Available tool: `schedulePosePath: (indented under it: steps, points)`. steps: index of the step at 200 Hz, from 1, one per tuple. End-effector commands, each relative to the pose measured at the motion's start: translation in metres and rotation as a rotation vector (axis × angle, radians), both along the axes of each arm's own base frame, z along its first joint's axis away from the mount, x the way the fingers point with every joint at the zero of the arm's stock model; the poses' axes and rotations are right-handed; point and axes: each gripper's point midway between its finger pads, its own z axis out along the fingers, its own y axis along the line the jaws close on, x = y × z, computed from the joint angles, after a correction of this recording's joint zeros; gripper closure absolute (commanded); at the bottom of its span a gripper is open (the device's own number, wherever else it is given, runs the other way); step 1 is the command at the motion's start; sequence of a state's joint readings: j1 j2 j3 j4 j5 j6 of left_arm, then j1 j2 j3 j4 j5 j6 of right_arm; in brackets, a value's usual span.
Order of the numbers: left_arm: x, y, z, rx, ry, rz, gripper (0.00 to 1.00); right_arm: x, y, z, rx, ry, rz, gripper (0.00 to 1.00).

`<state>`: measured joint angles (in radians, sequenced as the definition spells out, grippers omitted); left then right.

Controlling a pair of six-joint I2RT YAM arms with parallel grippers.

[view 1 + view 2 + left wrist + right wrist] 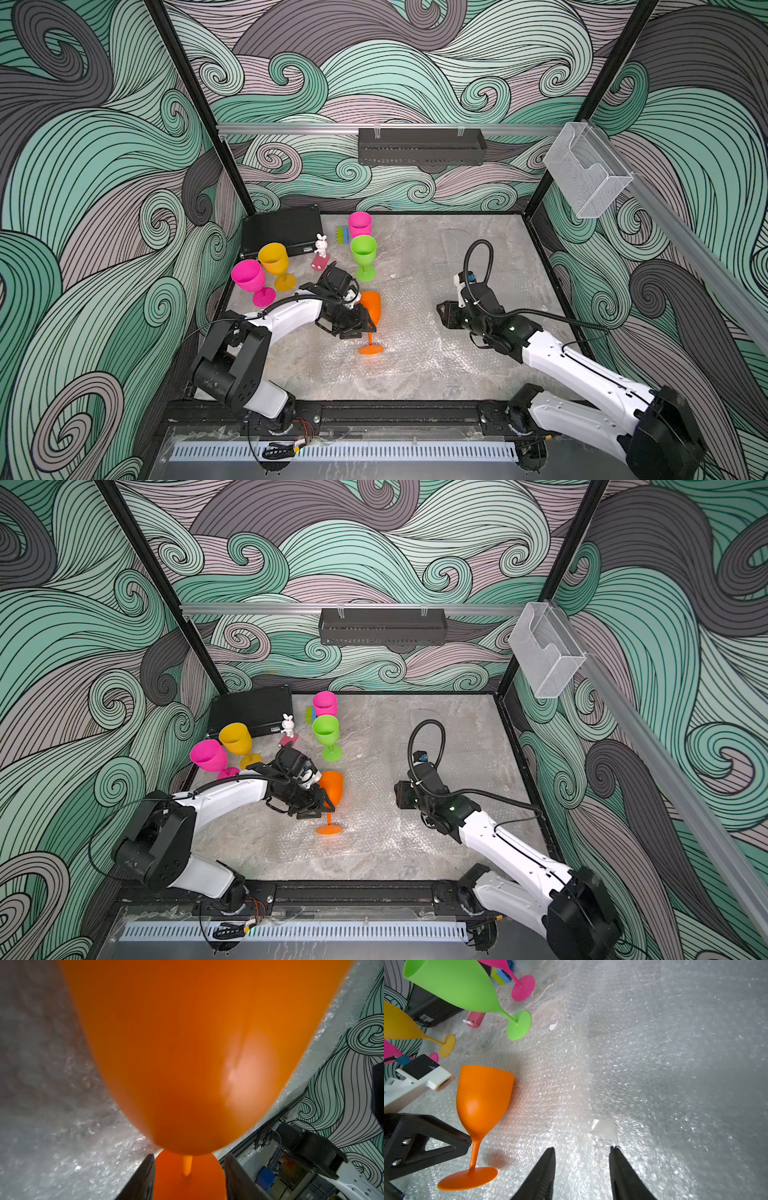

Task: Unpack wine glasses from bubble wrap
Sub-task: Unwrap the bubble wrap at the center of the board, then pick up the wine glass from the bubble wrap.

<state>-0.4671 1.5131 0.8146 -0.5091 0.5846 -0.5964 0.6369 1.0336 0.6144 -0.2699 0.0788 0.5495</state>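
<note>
Tabletop (291, 374) | 5 goblets (363, 249) | left tool (189, 1167) spread astride orange stem (475, 1153) | right tool (582, 1151) spread, empty

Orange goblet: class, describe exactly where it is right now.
In both top views the orange goblet stands mid-table on flattened bubble wrap, its stem inside the open left pincer, nearer the robot than the lime green goblet.

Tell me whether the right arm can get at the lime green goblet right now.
Probably yes. Only flat bubble wrap lies between the right gripper and the lime green goblet; the orange goblet at the left gripper stands off that line.
</note>
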Motion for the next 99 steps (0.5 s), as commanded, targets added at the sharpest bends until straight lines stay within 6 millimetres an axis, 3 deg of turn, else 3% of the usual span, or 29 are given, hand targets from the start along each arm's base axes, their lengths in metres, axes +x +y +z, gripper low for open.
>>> schedulePosePath:
  steps: [1,40,99]
  points:
    - [0.003,-0.008,-0.004,-0.021,0.01,-0.009,0.5,0.0,-0.005,0.001,-0.034,0.006,0.006,0.54]
    - [0.002,-0.008,-0.018,0.017,0.024,-0.041,0.56,0.003,0.003,0.001,-0.011,0.02,0.026,0.54]
    - [0.0,-0.013,-0.027,0.043,0.03,-0.082,0.74,0.002,0.007,-0.004,-0.008,0.04,0.04,0.54]
